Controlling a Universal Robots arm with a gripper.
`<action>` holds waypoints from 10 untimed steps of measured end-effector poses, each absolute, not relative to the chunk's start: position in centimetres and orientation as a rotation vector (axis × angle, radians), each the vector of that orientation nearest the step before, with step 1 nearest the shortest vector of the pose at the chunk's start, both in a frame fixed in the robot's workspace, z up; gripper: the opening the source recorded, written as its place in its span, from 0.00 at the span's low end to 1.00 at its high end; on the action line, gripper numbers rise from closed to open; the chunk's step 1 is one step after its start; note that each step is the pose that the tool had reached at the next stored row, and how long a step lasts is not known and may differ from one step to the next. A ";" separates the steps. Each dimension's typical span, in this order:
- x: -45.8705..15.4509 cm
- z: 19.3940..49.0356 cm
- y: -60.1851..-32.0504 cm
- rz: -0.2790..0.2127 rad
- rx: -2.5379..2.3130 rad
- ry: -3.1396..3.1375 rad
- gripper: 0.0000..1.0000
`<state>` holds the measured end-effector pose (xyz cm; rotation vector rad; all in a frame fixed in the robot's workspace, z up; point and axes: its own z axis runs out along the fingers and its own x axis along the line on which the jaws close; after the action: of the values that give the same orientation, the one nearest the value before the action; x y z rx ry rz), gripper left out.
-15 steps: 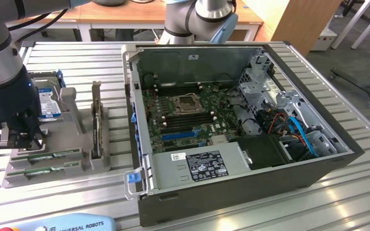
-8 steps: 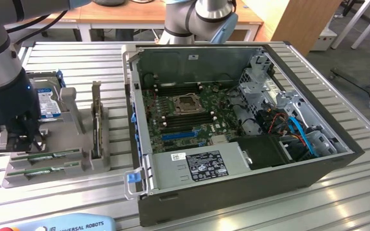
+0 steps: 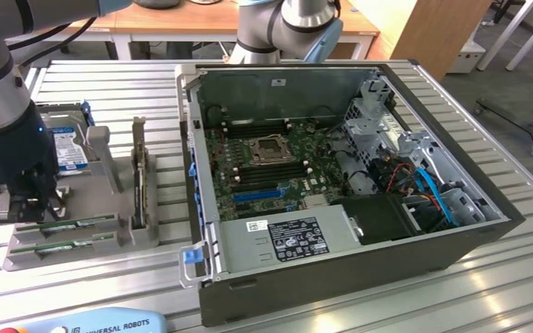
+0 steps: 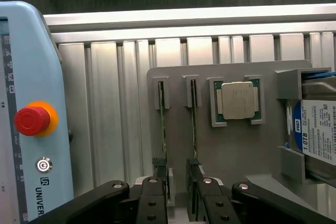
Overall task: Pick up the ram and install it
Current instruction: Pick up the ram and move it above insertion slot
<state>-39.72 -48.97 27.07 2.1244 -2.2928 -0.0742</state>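
Note:
Two green ram sticks (image 3: 67, 225) (image 3: 61, 244) stand on edge in the slots of a grey holder tray (image 3: 81, 260) at the exterior view's left. The wrist view looks down on their thin edges, one ram stick (image 4: 163, 124) beside the other ram stick (image 4: 193, 124). My gripper (image 3: 28, 208) (image 4: 178, 200) hangs just above one end of the two sticks. Its black fingers (image 4: 157, 203) are open, with a gap between them and nothing held. The open computer case (image 3: 433, 243) with its green motherboard (image 3: 266, 166) lies at the exterior view's right.
The holder also carries a silver processor chip (image 4: 237, 100), a hard drive (image 4: 317, 129) (image 3: 67, 149) and an upright dark expansion card (image 3: 139, 184). A light blue teach pendant (image 4: 26, 119) (image 3: 100, 322) with a red stop button lies beside the holder on the slatted aluminium table (image 3: 109, 76).

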 end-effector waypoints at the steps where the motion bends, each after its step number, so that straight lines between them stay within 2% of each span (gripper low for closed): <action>1: -39.7 27.0 -49.0 -0.074 2.124 -2.293 0.29; 10: -39.7 26.1 -49.0 -0.074 2.124 -2.292 0.29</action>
<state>-39.72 -48.99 26.14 2.1241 -2.2924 -0.0742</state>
